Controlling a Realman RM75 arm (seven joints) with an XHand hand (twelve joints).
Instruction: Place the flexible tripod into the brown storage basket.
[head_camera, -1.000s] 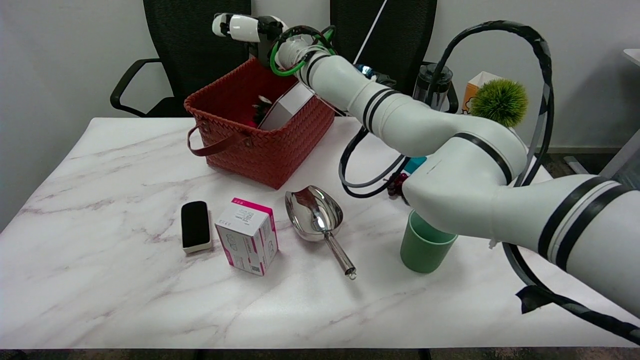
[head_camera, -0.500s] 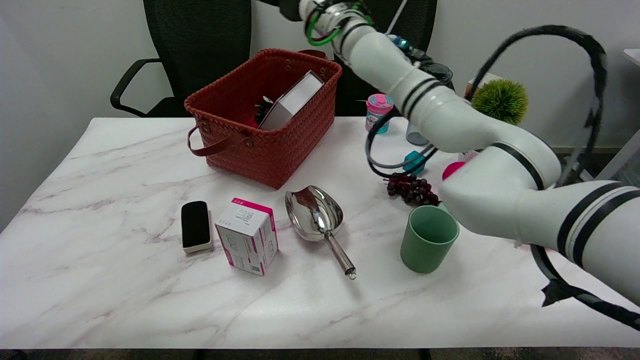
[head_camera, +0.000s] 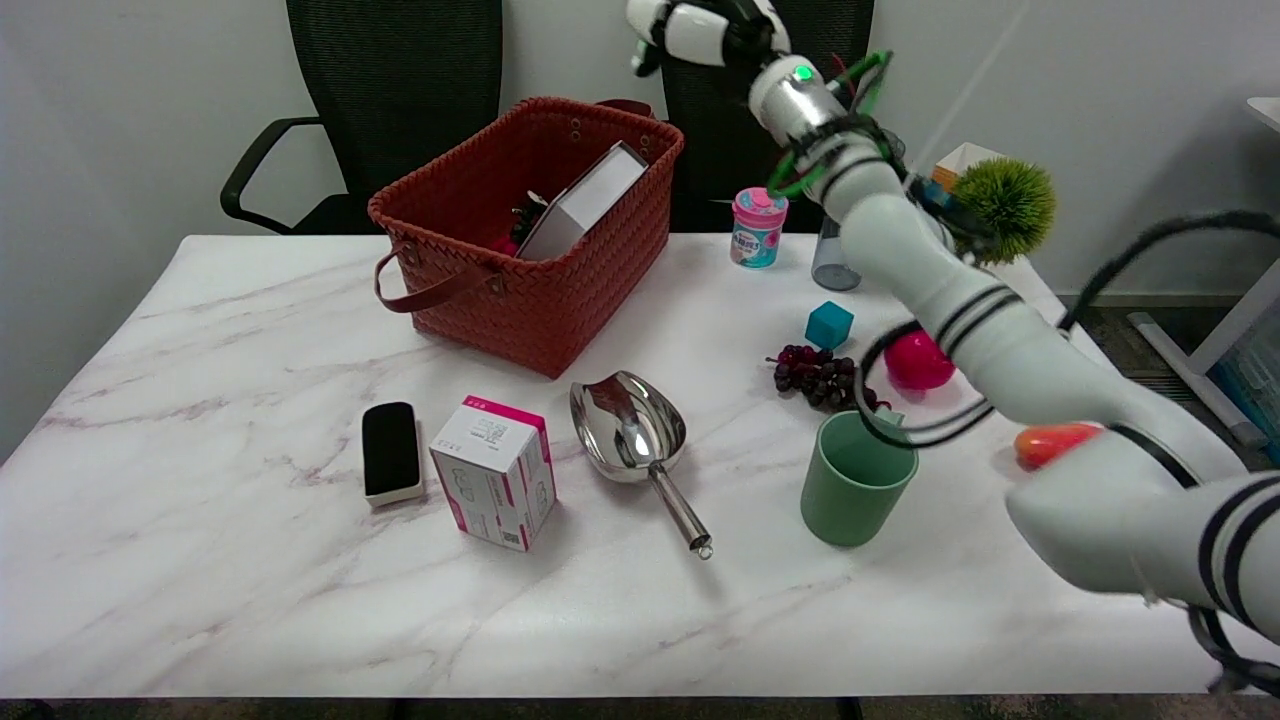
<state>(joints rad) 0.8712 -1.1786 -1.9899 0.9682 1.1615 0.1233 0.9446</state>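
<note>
Lying inside the brown storage basket (head_camera: 530, 255), the flexible tripod (head_camera: 522, 216) shows only as a dark tangle beside a grey box (head_camera: 583, 200). Right hand (head_camera: 700, 25) hangs at two o'clock, apart; finger state unclear, nothing visibly held.

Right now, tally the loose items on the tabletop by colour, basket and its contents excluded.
Pink or red: 3, box, jar, ball
Green: 1, cup
Silver: 1, scoop
Black: 1, eraser
Teal: 1, cube
Dark purple: 1, grapes
Orange: 1, partly hidden thing
Grey: 1, bottle
Total: at least 10
</note>
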